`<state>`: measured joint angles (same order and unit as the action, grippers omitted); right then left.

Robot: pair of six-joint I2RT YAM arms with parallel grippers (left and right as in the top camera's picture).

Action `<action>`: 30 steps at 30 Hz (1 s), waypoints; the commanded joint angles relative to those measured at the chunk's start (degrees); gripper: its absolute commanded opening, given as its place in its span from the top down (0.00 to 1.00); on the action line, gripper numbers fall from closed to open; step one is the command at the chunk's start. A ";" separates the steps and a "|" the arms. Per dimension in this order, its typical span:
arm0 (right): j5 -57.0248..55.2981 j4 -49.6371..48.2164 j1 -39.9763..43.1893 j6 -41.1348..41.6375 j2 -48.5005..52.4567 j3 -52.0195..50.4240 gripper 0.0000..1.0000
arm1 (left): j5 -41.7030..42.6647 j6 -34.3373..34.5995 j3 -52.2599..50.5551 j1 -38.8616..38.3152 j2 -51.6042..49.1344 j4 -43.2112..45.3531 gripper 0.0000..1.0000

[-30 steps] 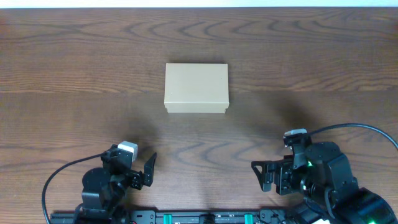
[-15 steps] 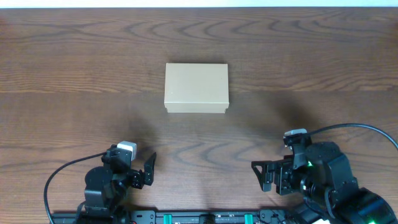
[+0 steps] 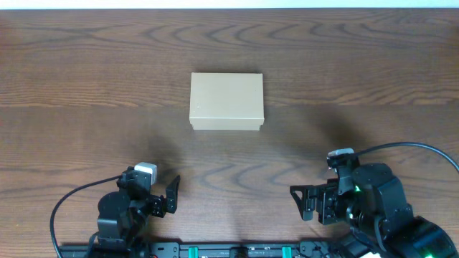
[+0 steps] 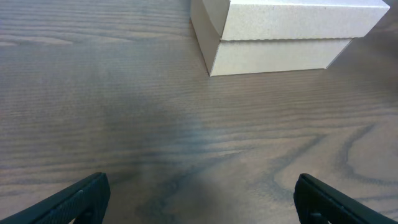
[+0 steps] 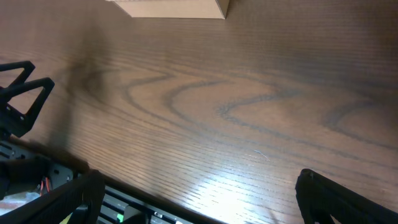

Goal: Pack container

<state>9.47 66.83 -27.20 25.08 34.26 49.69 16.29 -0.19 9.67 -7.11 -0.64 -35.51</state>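
Note:
The container [image 3: 226, 100], a plain tan cardboard box with its lid down, sits on the wooden table a little behind centre. In the left wrist view the container [image 4: 280, 31] lies ahead and to the right, well clear of my fingers. My left gripper [image 3: 163, 199] is near the front edge at the left, open with nothing between its fingers; from its own camera, the left gripper [image 4: 200, 200] shows only bare wood between the tips. My right gripper [image 3: 305, 203] is at the front right, also open and empty. The right wrist view catches just a strip of the container [image 5: 180, 7] at its top edge, far from the right gripper [image 5: 202, 202].
The table's front edge with a black rail and green lights [image 3: 237, 251] runs just behind both arms. A black cable [image 3: 409, 147] loops from the right arm. The left arm's open fingers [image 5: 22, 93] show at the left of the right wrist view.

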 commanded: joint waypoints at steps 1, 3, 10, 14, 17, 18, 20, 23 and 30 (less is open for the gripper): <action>0.39 0.04 -0.63 0.59 0.02 -0.11 0.01 | -0.37 0.17 -0.46 0.35 0.44 0.22 0.05; 0.42 0.04 -0.63 0.61 0.02 -0.11 0.01 | -0.37 0.17 -0.46 0.35 0.44 0.22 0.05; 0.42 0.07 -3.13 0.61 -0.85 -0.11 0.01 | -0.37 0.17 -0.46 0.35 0.44 0.22 0.05; -5.84 -0.26 -4.02 -4.70 -6.34 -0.81 0.01 | -0.37 0.17 -0.46 0.35 0.44 0.22 0.05; -11.91 -3.13 -4.42 -6.19 -10.93 -4.37 0.01 | -0.37 0.17 -0.46 0.35 0.44 0.24 0.05; -13.92 -4.94 -4.48 -6.80 -12.66 -6.45 0.01 | -0.37 0.20 -0.46 0.35 0.44 0.22 0.05; -16.48 -8.48 -4.66 -8.57 -16.04 -11.30 0.01 | -0.37 0.17 -0.46 0.35 0.44 0.22 0.05; -17.16 -12.55 -4.76 -12.17 -21.31 -19.10 0.01 | -0.37 0.17 -0.46 0.35 0.44 0.22 0.05; -16.94 -15.58 -6.56 -13.14 -32.65 -31.50 0.01 | -0.37 0.17 -0.46 0.35 0.44 0.22 0.04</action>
<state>-6.33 51.66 -32.25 13.74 5.02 20.91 16.05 -0.19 9.67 -7.11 -0.62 -35.48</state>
